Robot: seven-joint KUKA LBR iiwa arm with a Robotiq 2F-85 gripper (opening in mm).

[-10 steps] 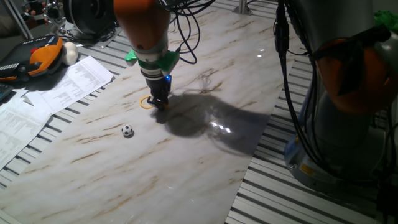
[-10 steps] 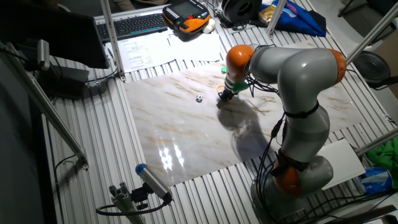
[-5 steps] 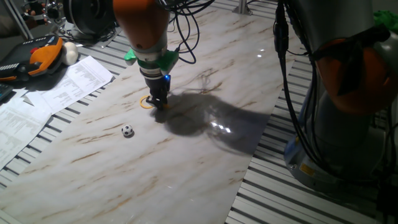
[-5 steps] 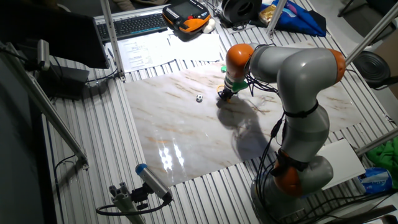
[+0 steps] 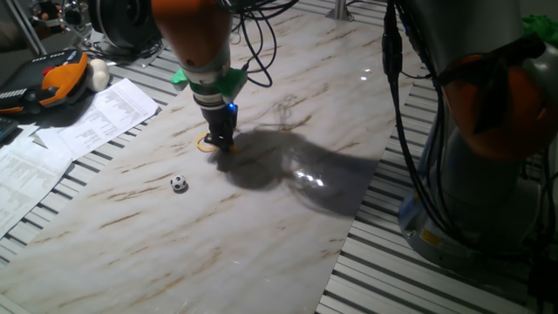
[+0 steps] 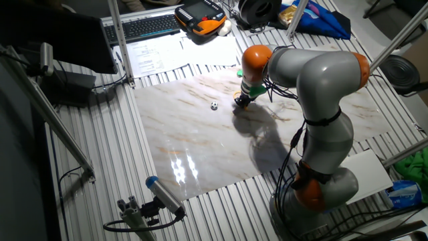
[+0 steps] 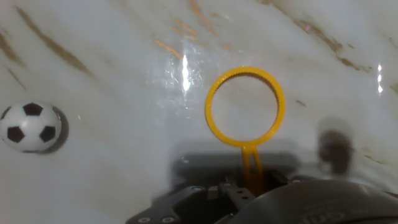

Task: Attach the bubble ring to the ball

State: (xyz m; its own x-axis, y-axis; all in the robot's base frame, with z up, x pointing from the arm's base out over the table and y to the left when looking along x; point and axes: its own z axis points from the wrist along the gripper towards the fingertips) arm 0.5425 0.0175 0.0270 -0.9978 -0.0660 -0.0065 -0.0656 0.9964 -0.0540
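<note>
Claw (image 7: 252, 180) pinched on ring (image 7: 245, 106) by its handle, hoop lying flat on marble (image 7: 124, 155), sticking out toward 12 o'clock in hand view. Ball (image 7: 30, 127) loose at about 9 o'clock from hoop, well apart. Handle axis 6-to-12; probably needs a sideways carry toward ball.

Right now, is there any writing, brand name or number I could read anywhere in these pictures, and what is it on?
None can be read.
Printed paper sheets: lines of text, too small and blurred to read.
Keyboard: key markings too small to read.
Ball, bubble ring, marble table: no writing visible.
</note>
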